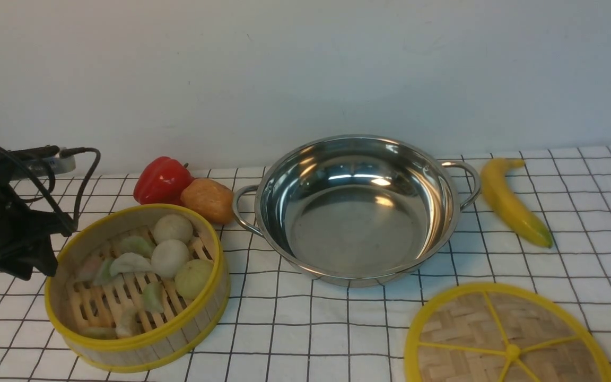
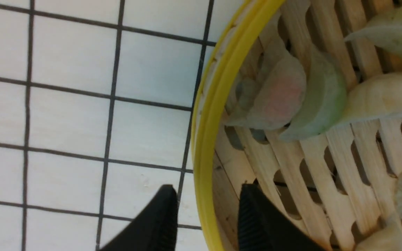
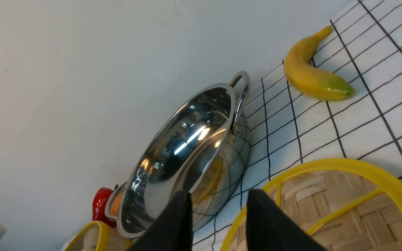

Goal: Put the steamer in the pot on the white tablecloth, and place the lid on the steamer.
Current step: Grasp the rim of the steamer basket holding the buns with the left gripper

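The steamer [image 1: 136,281], a bamboo basket with yellow rims holding pale buns and greenish dumplings, stands on the white tablecloth [image 1: 305,329] at the front left. My left gripper [image 1: 51,265] is at its left rim. In the left wrist view the gripper [image 2: 208,195] is open and straddles the yellow rim [image 2: 215,104], one finger outside and one inside. The shiny pot [image 1: 358,212] stands empty in the middle. The lid [image 1: 507,339] lies flat at the front right. My right gripper [image 3: 218,202] is open and empty short of the lid, away from the pot [image 3: 183,146].
A red pepper [image 1: 161,180] and a brown potato-like item [image 1: 207,200] lie between the steamer and the pot's left handle. A banana [image 1: 512,204] lies right of the pot. A pale wall runs behind. My left gripper's cables and camera are at the far left.
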### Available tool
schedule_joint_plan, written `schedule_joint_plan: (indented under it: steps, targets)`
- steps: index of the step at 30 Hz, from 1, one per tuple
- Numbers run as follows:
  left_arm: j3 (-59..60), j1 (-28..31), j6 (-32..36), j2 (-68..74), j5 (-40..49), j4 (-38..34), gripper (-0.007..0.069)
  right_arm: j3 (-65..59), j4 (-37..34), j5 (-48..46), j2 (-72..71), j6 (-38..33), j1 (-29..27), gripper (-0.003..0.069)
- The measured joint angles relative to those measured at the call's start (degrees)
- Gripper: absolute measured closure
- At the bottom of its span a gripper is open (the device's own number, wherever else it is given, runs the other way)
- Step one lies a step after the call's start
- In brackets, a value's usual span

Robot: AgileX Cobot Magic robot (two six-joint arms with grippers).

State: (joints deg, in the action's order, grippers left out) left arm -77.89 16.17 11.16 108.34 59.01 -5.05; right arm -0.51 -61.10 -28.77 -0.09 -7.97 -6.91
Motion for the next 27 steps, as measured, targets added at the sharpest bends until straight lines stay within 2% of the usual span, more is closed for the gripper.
schedule_joint_plan:
  steps: [12,18,21,27]
  targets:
    - [0.0,0.0,-0.2,4.7,-1.0,-0.3,0.0384,0.0,0.0,0.0,0.0,0.0,0.0,0.0419]
    - [0.0,0.0,-1.2,6.2,-1.9,-0.3,0.0475,0.0,0.0,0.0,0.0,0.0,0.0,0.0419]
    - [0.0,0.0,-1.9,6.5,-2.6,-0.1,0.0580,0.0,0.0,0.0,0.0,0.0,0.0,0.0419]
    - [0.0,-0.1,-2.7,6.5,-2.8,2.0,0.0588,0.0,0.0,0.0,0.0,0.0,0.0,0.0419]
